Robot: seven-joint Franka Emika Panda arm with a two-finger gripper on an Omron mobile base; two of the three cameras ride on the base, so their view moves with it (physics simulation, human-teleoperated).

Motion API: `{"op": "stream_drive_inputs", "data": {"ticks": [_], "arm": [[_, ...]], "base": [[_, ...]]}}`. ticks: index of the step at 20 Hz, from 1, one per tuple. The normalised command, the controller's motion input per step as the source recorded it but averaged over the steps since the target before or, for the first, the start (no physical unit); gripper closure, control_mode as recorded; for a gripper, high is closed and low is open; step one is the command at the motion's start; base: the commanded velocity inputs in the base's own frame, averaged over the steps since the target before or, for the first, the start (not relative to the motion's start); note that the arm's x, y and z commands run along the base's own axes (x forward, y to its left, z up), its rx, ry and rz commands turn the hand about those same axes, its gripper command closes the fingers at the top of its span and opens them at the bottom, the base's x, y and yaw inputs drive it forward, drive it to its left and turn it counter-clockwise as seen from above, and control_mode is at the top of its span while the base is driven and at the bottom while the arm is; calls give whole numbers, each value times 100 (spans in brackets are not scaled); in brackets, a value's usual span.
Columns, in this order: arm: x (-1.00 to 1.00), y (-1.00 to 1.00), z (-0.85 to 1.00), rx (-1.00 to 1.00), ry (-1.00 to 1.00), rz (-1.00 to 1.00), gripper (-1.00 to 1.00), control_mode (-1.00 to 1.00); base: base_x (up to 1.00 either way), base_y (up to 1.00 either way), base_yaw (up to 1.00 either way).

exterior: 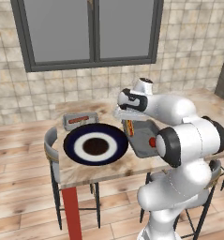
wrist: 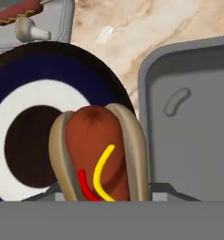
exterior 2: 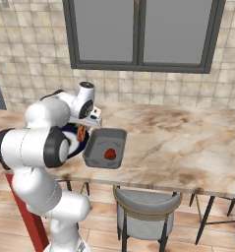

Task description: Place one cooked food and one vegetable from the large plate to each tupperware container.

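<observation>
The hot dog (wrist: 98, 154), clamped end-on in the gripper (wrist: 101, 199), hangs above the large plate's (wrist: 19, 70) rim, the near tupperware container (wrist: 193, 140) just beside it, a tomato (exterior 2: 110, 154) inside.

Pincer (wrist: 101, 199) tips hidden — hot dog (wrist: 99, 154) covers them.

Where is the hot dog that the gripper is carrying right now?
In the hand view the hot dog sits in the gripper, above the gap between the large plate and the near tupperware container.
</observation>
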Motion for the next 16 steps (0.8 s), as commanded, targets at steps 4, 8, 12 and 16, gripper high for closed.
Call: {"op": "stream_drive_inputs", "data": {"ticks": [4, 8, 12, 16], "arm": [[32, -68, 0, -29, 5, -53, 100, -100], [8, -53, 6, -30, 21, -34, 100, -100], [0, -67, -63, -2, 5, -12, 100, -100], [8, -31, -10, 18, 0, 9, 100, -100]], "base": [[0, 0, 0], [0, 0, 0], [0, 0, 0], [0, 0, 0]]}}
